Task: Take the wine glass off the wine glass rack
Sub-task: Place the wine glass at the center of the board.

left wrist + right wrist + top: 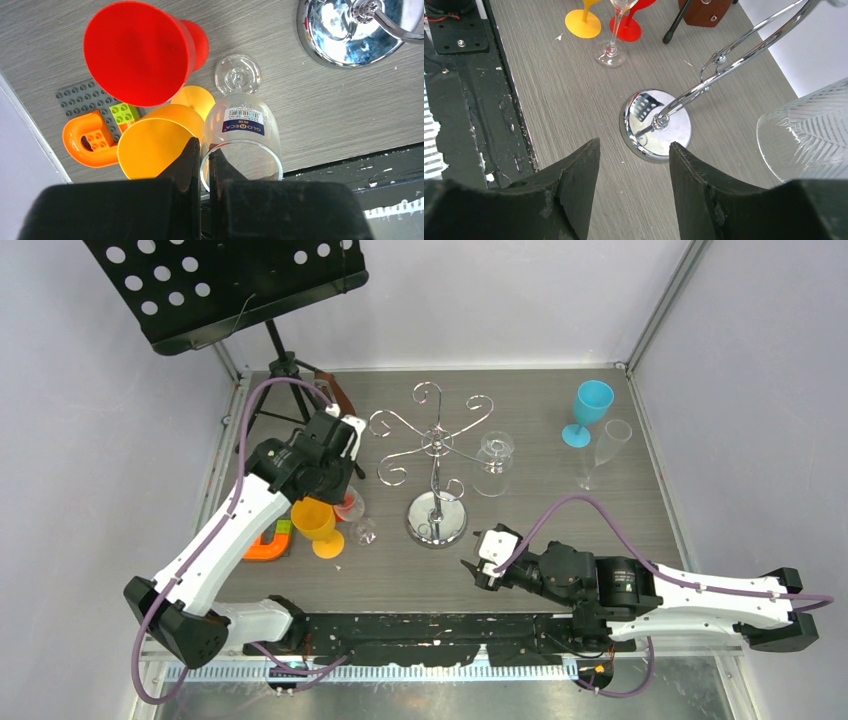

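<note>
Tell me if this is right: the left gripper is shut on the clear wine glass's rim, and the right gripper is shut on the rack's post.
Not quite. The right gripper is open and holds nothing: the right wrist view shows its jaws apart, short of the wine glass rack. The left gripper is shut on the rim of the clear wine glass.

The wine glass rack gleams mirror-polished chrome — wine glass clear, table matt wood-grain.

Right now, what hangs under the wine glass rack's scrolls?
One clear patterned glass hangs bowl-down from a right-side scroll of the rack; other scrolls look bare. Its foot's seating is unclear.
</note>
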